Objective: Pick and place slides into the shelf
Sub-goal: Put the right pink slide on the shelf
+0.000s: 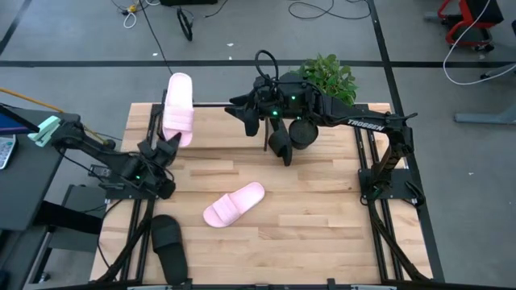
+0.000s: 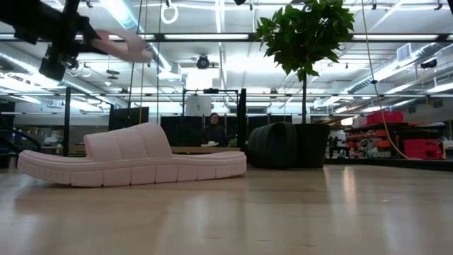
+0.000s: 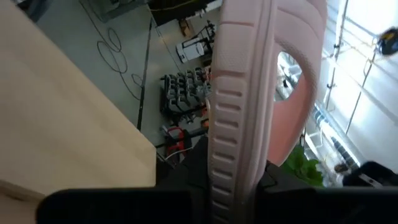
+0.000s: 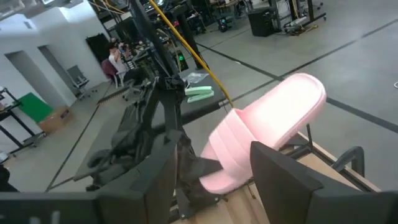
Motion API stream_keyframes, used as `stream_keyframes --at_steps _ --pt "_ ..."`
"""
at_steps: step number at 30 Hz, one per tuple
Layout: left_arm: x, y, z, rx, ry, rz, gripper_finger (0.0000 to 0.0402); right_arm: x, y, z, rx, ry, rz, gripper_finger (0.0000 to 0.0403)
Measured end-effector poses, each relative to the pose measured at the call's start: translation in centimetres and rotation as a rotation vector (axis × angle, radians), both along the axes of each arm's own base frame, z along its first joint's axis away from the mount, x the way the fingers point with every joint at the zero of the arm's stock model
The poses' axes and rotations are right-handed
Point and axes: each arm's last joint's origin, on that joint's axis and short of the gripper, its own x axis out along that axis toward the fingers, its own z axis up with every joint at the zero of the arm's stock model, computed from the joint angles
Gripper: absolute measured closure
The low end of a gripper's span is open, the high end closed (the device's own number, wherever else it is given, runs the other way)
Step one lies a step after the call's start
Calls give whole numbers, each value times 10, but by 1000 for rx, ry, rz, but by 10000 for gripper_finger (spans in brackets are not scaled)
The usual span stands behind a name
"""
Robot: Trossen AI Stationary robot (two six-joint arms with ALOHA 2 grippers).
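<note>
My left gripper (image 1: 167, 145) is shut on a pale pink slide (image 1: 178, 109) and holds it in the air over the table's far left part; the low view shows it high up (image 2: 120, 39). A second pink slide (image 1: 234, 204) lies flat on its sole mid-table (image 2: 134, 161). One black slide (image 1: 169, 246) lies near the near-left edge. Another black slide (image 2: 272, 145) stands beside the plant pot. The shelf's thin black bar (image 1: 211, 104) runs along the far edge. My right gripper (image 1: 242, 114) hovers open near the far edge, facing the held slide (image 4: 261, 134). My left gripper pinches the pink slide at the end near its strap (image 3: 231, 168), one finger (image 3: 186, 180) on the underside, the other (image 3: 277, 180) on the footbed side. The slide is lifted clear, roughly level, and reaches away from the fingers toward the far edge.
A potted plant (image 1: 326, 76) stands at the far right of the table, behind my right arm. A rack post (image 4: 348, 160) rises near the held slide. Bare wood lies across the table's middle and near right. A person sits far off in the room (image 2: 212, 131).
</note>
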Motion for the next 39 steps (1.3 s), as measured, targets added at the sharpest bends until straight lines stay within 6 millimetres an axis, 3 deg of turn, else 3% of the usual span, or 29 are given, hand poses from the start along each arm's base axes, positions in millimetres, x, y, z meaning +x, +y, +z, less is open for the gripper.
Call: stream_keyframes --at_steps 9,23,39 --pt "8 -3 -37 -52 -102 12 361 0 0 0 1 3 -1 195" --pt "27 -5 -57 -69 -33 29 361 0 0 -4 7 40 -14 195" --pt "16 11 -62 -111 155 56 361 0 7 -8 35 78 -1 195"
